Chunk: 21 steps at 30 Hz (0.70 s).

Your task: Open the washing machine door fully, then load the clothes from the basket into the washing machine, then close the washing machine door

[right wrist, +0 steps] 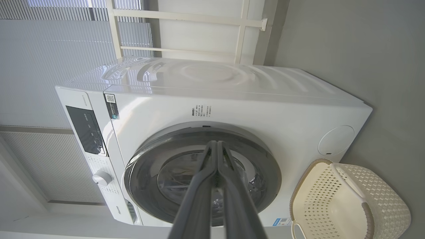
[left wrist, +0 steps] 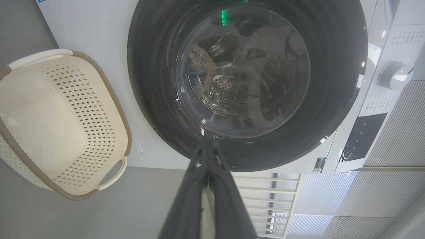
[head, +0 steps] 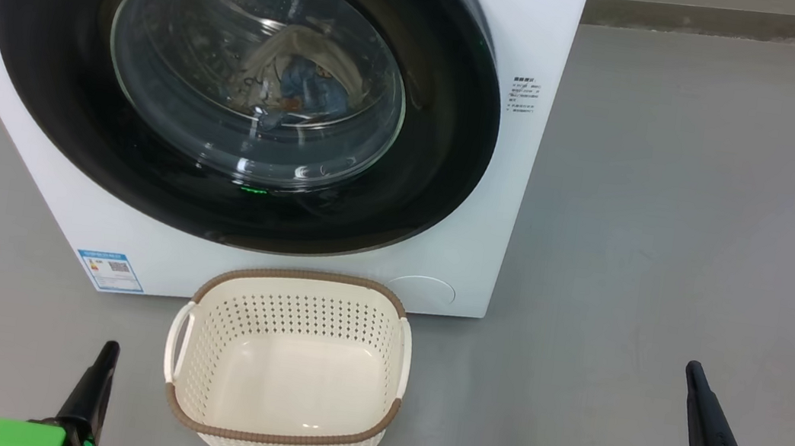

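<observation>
The white washing machine [head: 517, 193] stands ahead with its round black door [head: 52, 101] shut against the front. Through the porthole, blue and cream clothes [head: 300, 84] lie inside the steel drum. On the floor in front sits the cream basket [head: 287, 362], with nothing inside it. My left gripper [head: 108, 348] rests at the lower left, shut and holding nothing. At the lower right, my right gripper [head: 693, 367] is shut and holds nothing too. Both sit back from the machine. The left wrist view shows the door [left wrist: 152, 83] and basket [left wrist: 63, 122]; the right wrist view shows the machine [right wrist: 232, 106].
Grey floor [head: 690, 215] stretches to the right of the machine. A blue label [head: 111, 271] marks the machine's lower left corner. A control panel with a knob [right wrist: 101, 178] sits on the machine's top band. A white railing [right wrist: 186, 18] stands behind.
</observation>
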Available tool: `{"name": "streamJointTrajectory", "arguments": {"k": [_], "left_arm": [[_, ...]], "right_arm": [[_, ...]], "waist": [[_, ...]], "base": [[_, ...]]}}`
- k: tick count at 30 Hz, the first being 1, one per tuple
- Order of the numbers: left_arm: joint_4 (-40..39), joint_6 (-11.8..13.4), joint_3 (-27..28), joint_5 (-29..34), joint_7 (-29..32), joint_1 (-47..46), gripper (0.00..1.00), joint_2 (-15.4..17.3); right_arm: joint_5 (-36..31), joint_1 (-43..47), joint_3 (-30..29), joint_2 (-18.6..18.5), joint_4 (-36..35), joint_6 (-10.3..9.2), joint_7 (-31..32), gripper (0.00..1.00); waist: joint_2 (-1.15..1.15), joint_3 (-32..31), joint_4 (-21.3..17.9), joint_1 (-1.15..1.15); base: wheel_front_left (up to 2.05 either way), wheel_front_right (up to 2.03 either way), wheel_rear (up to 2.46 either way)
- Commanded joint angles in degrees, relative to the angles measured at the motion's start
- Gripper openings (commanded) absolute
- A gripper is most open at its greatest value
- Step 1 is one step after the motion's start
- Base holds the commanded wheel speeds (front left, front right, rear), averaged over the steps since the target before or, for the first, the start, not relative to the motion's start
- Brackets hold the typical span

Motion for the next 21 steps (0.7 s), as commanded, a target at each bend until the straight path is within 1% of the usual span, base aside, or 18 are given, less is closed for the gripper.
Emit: {"name": "streamJointTrajectory", "arguments": {"k": [1, 21], "left_arm": [[-0.95, -0.16, 2.24, -1.67, 0.66, -2.66, 0.00, 0.59], [-0.88, -0.17, 2.52, -2.17, 1.00, -2.72, 0.00, 0.42]], "right_arm": [[1.96, -0.47, 0.68, 0.14, -1.79, 0.09, 0.70, 0.00], [2.61, -0.43, 0.52, 0.25, -1.81, 0.09, 0.95, 0.00]], "waist": [[0.00, -0.06, 0.00, 0.00], [0.00, -0.10, -0.01, 0.00]], "base": [[0.00, 0.00, 0.00], [0.00, 0.00, 0.00]]}}
